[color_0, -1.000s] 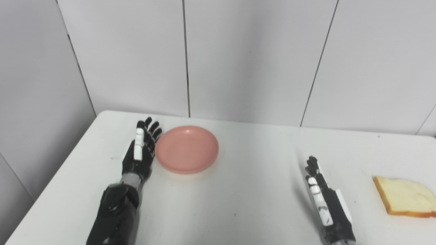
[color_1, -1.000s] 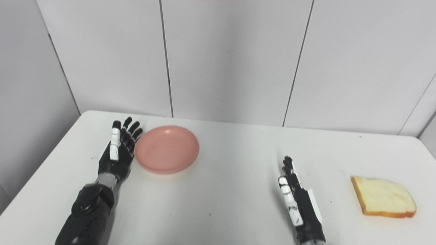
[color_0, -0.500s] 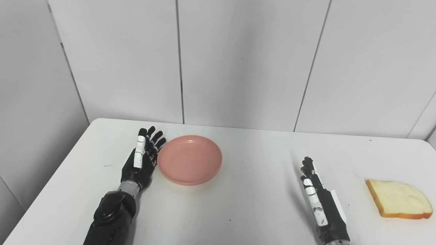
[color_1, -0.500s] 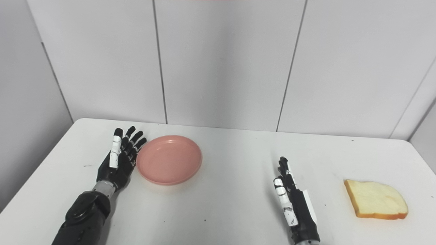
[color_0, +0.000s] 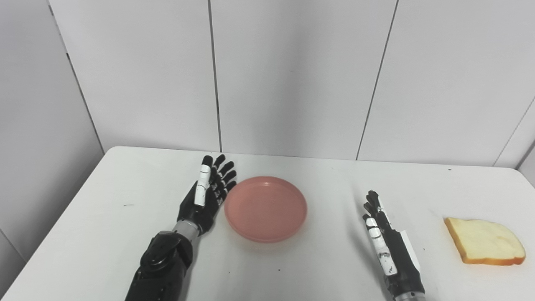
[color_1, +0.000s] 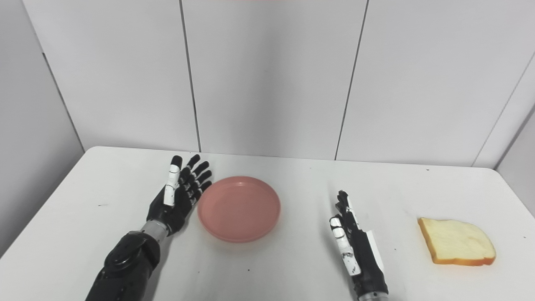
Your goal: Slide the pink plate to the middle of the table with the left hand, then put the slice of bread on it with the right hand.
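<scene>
The white table point(color_0: 104, 234) is seen filling the lower half of the frame, its far edge met by grey wall panels point(color_0: 292, 75) and its left edge slanting down toward the lower left corner. Broad bare surface is left at the left of the picture, along the near edge at bottom centre, and between the far edge and everything lying on the top.

The pink plate point(color_0: 266, 208) is found a little left of centre, set flat, well apart from the far edge. A wide bare gap is kept between its right rim and the right hand point(color_0: 382, 234). The slice of bread point(color_0: 485, 241) is laid flat at the right of the frame, close to the picture's right border, apart from the right hand.

The left hand point(color_0: 207, 194) is held just beside the plate's left rim — fingers spread and pointing up-frame, palm turned toward the plate, nothing grasped; whether the rim is touched cannot be told. Its forearm is brought in from the bottom edge, left of centre.

The right hand is stood on its edge at lower right — fingers extended up-frame, empty.
</scene>
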### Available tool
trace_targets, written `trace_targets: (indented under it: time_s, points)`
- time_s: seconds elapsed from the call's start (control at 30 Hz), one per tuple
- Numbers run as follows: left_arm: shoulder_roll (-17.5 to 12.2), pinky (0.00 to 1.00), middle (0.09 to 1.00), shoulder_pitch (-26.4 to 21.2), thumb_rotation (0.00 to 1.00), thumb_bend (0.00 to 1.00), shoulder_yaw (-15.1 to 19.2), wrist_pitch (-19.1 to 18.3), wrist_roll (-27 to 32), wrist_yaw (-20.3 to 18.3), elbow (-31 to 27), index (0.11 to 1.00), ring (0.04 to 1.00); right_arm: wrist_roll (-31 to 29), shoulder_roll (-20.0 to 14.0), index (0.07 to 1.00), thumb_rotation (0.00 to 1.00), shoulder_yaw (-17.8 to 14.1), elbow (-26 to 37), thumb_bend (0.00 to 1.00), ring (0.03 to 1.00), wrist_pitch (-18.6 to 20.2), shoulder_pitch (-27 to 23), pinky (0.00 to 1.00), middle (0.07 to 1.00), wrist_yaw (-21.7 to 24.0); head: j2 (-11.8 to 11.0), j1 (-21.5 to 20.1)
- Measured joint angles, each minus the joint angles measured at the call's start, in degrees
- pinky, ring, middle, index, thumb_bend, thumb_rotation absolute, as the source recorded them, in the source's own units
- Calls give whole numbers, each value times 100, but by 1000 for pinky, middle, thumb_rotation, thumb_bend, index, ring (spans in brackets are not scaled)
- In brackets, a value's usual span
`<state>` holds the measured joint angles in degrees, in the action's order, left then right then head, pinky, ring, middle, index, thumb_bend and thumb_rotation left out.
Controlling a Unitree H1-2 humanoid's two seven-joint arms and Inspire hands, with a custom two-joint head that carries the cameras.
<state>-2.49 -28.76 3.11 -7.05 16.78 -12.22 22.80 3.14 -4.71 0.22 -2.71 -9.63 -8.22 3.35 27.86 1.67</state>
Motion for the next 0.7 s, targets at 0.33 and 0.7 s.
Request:
trace_targets:
  time_s: [0.33, 0.7]
  points:
    - [357, 967, 983, 164, 958, 849, -293, -301, -51, -45, -339, 993, 974, -2, 76, 991, 1000, 1, 80, 330, 972, 6, 43, 950, 989, -4, 123, -53]
    - [393, 996, 992, 273, 973, 870, -566, -300, -200, -190, -348, 994, 991, -46, 108, 994, 1000, 5, 166, 330, 979, 53, 107, 962, 989, -4, 202, -123]
